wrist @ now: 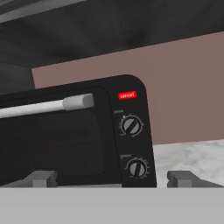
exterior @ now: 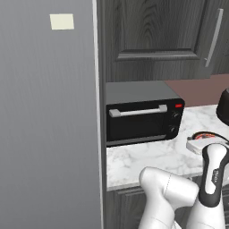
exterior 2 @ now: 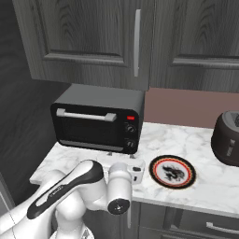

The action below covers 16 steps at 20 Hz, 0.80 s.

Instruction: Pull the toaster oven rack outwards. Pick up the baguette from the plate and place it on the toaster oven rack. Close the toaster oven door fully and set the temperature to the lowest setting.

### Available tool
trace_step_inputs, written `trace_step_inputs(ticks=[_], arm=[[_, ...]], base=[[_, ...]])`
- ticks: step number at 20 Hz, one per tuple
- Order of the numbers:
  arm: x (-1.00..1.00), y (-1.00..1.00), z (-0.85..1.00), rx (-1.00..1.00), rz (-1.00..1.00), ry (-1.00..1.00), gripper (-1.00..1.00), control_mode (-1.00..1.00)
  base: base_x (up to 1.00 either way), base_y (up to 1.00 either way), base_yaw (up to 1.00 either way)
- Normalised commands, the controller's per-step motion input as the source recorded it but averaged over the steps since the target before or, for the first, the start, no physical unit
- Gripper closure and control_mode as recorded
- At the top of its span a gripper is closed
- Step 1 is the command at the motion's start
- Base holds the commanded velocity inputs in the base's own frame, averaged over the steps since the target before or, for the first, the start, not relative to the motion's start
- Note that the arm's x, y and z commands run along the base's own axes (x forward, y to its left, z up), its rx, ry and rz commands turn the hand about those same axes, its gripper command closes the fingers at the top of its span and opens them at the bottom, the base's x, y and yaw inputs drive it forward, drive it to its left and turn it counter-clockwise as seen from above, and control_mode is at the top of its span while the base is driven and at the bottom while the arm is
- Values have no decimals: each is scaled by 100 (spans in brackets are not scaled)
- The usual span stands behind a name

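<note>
The toaster oven door (wrist: 52,140) was seen shut; its stiff silver handle (wrist: 43,106) probably offered firm purchase. The pincer (wrist: 111,178) was held fully open, empty.

Ahead of me runs a white marble counter (exterior 2: 205,184) with a large dark rounded toaster (exterior 2: 227,137) at its right end. Dark wood cabinets (exterior 2: 93,37) hang above; a tall grey panel (exterior: 47,125) stands left.
</note>
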Motion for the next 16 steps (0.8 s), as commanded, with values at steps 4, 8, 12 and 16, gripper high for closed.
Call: trace_step_inputs(ticks=[4,8,12,16], arm=[[0,-1,-16,-2,0,0,-100,-100],[1,-6,-18,-2,0,0,-100,-100],[1,0,-6,-3,0,-4,-100,-100],[1,1,0,0,-1,-6,-100,-100]], base=[[0,0,0],[0,0,0],[0,0,0],[0,0,0]])
